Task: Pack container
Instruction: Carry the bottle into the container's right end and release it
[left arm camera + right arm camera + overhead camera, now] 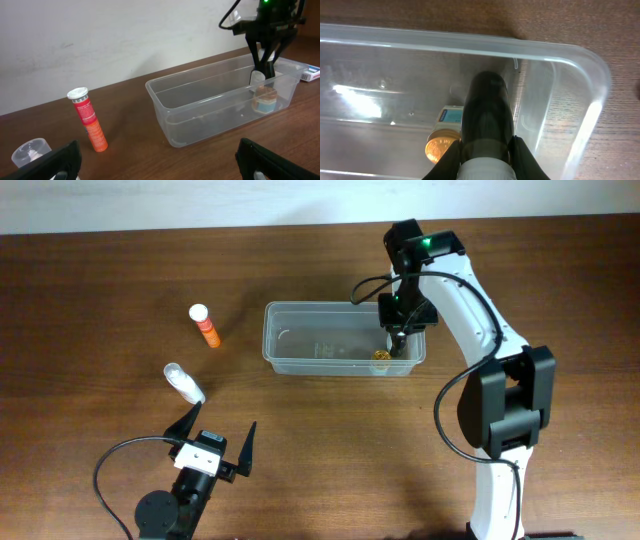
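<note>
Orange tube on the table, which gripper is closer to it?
Left. The left gripper sits open near the orange tube; the right gripper is far across, inside the container, gripping a dark bottle.

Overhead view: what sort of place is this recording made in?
Probably a robot test bench, not a home: a wooden table against a plain pale wall, two robot arms, and a clear container.
</note>
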